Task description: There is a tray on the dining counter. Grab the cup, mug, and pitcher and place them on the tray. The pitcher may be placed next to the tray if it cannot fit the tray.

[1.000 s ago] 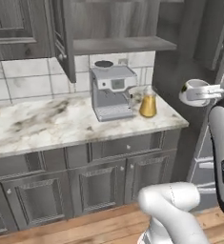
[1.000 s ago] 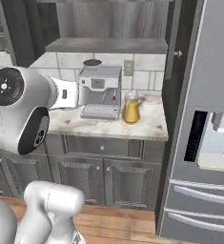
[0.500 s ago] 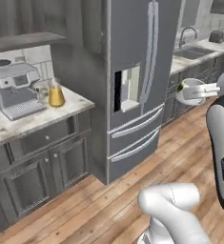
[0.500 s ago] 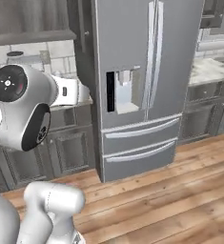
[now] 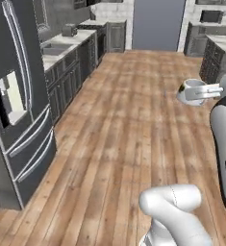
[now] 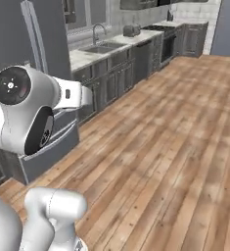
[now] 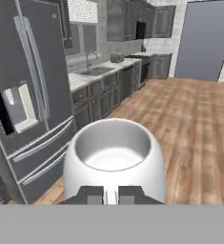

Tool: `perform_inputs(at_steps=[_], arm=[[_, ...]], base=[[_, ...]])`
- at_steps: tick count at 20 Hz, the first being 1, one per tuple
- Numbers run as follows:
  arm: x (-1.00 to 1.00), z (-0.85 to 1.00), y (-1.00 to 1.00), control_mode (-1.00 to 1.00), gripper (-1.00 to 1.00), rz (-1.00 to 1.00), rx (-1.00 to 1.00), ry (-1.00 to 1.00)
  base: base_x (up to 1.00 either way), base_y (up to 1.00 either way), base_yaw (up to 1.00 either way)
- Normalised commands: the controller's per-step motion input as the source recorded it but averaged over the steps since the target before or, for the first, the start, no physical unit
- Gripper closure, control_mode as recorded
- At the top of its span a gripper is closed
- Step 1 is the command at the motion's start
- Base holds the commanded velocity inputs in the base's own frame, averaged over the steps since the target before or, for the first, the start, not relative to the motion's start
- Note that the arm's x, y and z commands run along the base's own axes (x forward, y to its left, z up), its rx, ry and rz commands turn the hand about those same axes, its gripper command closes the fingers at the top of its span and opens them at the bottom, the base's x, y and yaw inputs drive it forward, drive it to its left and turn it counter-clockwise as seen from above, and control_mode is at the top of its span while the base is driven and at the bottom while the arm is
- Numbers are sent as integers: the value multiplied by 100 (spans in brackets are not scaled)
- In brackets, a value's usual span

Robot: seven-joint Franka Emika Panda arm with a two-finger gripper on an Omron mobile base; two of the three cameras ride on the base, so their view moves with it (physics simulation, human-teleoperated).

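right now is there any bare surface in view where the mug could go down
The counter across the floor on the right, and the one between fridge and back wall; its free patches border the sink, though a small item sits further along. Between the counters is open wood floor. The gripper holds the mug aloft.

Mug (image 7: pixel 114 159) at the pincer: smooth white glaze, semi-gloss. Fridge (image 7: pixel 32 90) left of it: brushed grey metal, dull sheen. Floor (image 5: pixel 129 120) below: satin brown wood planks.

No text, label, brand or number is legible on anything except the FRANKA name on the robot arm.
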Motion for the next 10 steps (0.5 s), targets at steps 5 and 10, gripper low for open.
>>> perform_inputs(at_steps=[5,10], arm=[[0,0,0,100,100,0,0,0],[0,0,0,100,100,0,0,0]], base=[[-49,0,-100],[-29,0,-100]])
